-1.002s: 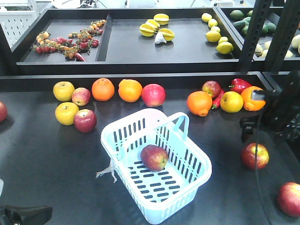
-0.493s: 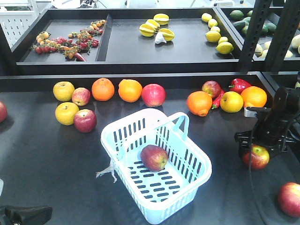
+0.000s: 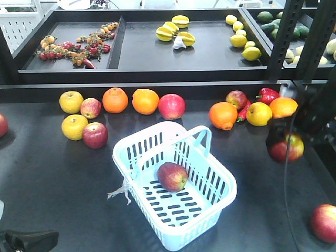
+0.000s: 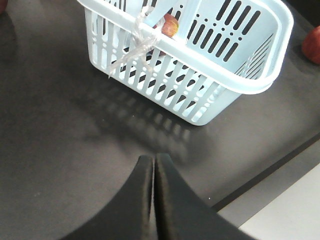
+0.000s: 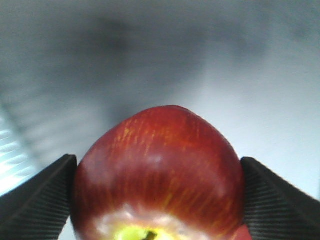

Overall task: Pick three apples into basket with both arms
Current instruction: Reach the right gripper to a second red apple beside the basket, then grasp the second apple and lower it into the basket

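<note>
The pale blue basket (image 3: pixel 220 202) stands mid-table with one dark red apple (image 3: pixel 172 177) lying in it. A second apple (image 3: pixel 286 148) hangs above the table at the right, and my right gripper (image 5: pixel 157 162) is shut on it, with a ribbed pad on each side. The right arm (image 3: pixel 316 118) is blurred. More red apples lie at the far right front (image 3: pixel 324 222) and left of the basket (image 3: pixel 95 135). My left gripper (image 4: pixel 154 161) is shut and empty, low over the table near the basket's (image 4: pixel 250 82) tagged corner. That arm shows at the bottom left (image 3: pixel 29 240).
Along the back of the table lie oranges (image 3: pixel 115 100), yellow apples (image 3: pixel 71 102), a pink-red apple (image 3: pixel 171 106) and red peppers (image 3: pixel 269 95). Raised trays behind hold small tomatoes (image 3: pixel 73 47), starfruit (image 3: pixel 176 29) and lemons (image 3: pixel 241 39). Black rack posts (image 3: pixel 286 37) stand at the right.
The right gripper came down onto the apple at the right, shut on it and lifted it off the table. The basket, its apple and the left arm stayed put.
</note>
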Available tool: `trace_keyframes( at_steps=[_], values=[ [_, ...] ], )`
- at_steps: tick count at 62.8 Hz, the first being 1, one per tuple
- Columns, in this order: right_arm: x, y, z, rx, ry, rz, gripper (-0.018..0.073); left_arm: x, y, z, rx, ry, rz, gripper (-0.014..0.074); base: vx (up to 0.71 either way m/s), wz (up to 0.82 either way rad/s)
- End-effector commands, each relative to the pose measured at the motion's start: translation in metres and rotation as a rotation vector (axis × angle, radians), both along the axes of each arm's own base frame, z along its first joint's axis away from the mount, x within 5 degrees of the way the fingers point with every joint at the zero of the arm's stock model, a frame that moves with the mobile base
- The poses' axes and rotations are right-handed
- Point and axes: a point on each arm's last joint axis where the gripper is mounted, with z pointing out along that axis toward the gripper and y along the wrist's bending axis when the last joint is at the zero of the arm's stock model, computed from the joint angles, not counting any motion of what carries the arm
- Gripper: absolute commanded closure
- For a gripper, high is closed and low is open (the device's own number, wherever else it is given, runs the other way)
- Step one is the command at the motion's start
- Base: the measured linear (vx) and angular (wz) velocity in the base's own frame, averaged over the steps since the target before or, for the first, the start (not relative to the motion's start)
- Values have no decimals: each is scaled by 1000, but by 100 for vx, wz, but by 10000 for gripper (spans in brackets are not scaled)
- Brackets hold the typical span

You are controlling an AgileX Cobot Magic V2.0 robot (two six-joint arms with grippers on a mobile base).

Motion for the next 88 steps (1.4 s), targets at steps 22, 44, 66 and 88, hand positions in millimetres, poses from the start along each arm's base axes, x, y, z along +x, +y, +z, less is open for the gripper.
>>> trace_keyframes(
  at_steps=[22, 44, 66, 88],
  values=[
    [-65, 56, 118, 217, -151, 186, 564, 4, 0, 10, -32, -45, 29, 603, 0, 0],
    [-92, 144, 84, 249, -198, 320, 564, 4, 0, 10, -31, -45, 29, 603, 0, 0],
    [-75, 204, 38, 218, -248, 402, 484, 4, 0, 10, -32, -44, 30, 603, 0, 0],
    [-72, 208, 24, 252, -217, 417, -27, 4, 0, 10, -33, -44, 30, 603, 0, 0]
  ],
)
